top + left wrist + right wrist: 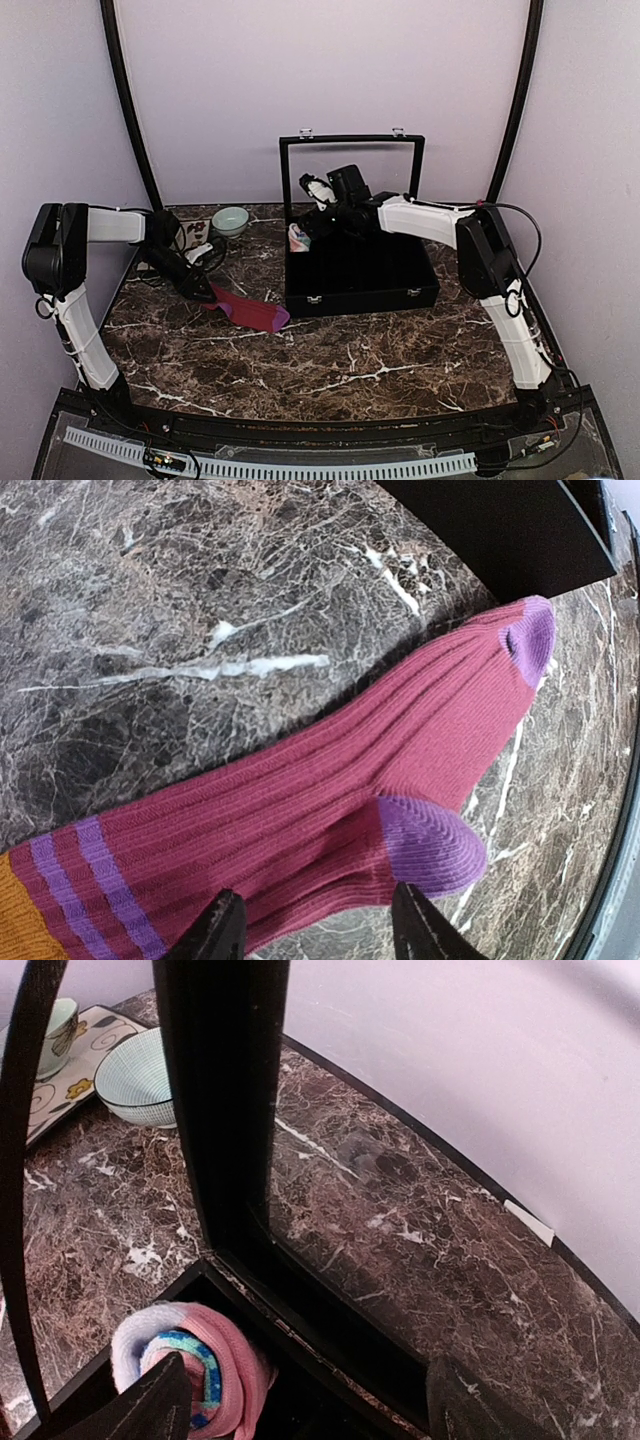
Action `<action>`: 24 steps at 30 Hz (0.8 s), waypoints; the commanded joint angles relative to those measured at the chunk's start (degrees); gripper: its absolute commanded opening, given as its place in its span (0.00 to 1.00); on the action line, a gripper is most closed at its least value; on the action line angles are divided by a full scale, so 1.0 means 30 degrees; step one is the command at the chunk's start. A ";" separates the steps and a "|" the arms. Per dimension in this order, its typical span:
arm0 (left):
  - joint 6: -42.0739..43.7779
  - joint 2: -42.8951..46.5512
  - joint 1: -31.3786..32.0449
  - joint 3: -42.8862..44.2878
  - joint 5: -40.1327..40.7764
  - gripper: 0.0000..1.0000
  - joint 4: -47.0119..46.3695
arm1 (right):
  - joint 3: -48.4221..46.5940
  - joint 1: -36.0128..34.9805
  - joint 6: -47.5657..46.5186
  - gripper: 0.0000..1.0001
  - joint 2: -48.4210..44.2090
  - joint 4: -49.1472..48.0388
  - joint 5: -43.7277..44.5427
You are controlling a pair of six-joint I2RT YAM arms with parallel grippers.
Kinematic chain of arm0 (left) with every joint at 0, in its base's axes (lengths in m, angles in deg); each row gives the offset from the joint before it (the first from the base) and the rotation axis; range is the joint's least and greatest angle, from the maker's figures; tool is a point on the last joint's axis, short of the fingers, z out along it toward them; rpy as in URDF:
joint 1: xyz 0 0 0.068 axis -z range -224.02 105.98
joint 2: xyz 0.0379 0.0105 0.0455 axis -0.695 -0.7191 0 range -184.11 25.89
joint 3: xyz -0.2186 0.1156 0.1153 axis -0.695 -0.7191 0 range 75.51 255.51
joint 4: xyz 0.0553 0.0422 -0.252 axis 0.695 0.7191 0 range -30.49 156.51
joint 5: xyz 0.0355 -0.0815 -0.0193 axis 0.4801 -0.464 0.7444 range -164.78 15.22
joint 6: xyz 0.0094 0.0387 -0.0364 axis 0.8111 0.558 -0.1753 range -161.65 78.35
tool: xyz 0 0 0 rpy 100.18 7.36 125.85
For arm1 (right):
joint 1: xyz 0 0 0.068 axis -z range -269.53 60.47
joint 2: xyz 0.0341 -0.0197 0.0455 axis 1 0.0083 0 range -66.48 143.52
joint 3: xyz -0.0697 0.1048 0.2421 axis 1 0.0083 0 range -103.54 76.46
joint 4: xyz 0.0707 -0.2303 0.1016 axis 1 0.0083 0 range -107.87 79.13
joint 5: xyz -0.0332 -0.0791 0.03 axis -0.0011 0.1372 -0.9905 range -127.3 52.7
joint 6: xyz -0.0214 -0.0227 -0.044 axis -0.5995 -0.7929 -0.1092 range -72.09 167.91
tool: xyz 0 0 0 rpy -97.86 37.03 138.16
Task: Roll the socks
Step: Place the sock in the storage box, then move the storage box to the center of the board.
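A maroon sock with purple stripes, purple heel and toe and an orange cuff lies flat on the marble, left of the black box. My left gripper hovers at its cuff end. In the left wrist view the gripper is open, its fingertips straddling the lower edge of the sock near the purple heel. A rolled salmon-pink sock with mint and white sits in the box's back left corner. My right gripper stands wide open just above it, holding nothing.
The black box stands mid-table, its glass lid raised upright behind it; the lid frame rises close in front of the right wrist. A mint bowl and a patterned tray with a cup sit at the back left.
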 commanded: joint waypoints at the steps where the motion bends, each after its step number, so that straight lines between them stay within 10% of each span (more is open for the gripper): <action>1: -0.0145 -0.0102 -0.0014 -0.0500 0.0164 0.51 -0.0732 | -0.0074 -0.0012 0.0317 0.86 -0.2005 -0.0414 0.0157; 14: 0.0129 0.0542 0.0293 -0.2538 0.0671 0.51 -0.1478 | 0.7615 0.0371 0.1655 1.00 -0.8098 -0.0750 0.0824; 24: 0.0650 0.1343 0.1133 -0.3545 0.0886 0.51 -0.1153 | 1.7284 -0.2584 0.1141 0.86 -1.5122 -0.0704 0.3502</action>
